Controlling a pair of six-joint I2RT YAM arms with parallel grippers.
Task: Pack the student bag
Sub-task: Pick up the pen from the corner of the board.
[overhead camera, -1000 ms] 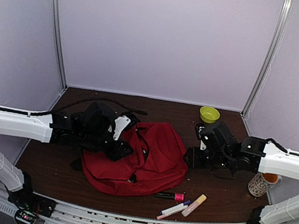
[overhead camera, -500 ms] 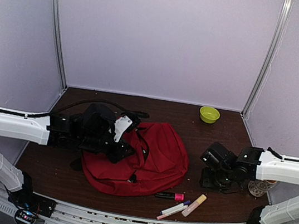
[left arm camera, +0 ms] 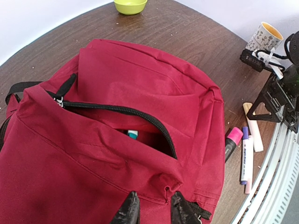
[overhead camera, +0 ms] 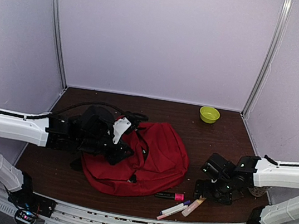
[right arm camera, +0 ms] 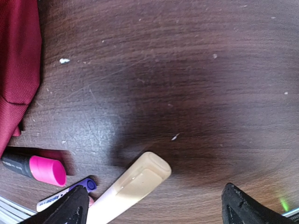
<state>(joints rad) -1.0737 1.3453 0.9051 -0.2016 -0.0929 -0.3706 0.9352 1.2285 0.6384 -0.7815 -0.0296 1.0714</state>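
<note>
Obs: bag [overhead camera: 148, 157] lies mid-counter [overhead camera: 219, 136], pocket unzipped. The left gripper [left arm camera: 154, 207] is clenched on its fabric lip, apparently propping the mouth open for loading. The right gripper [right arm camera: 154, 207], spread wide and empty, hovers over the cream marker [right arm camera: 135, 182], probably the next pick.

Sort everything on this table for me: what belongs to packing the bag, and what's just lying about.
For the job: student bag, unzipped; pink highlighter, cream marker and purple-capped pen beside it, probably meant to go in.
Just lying about: green bowl at the far edge; patterned mug on the right.
</note>
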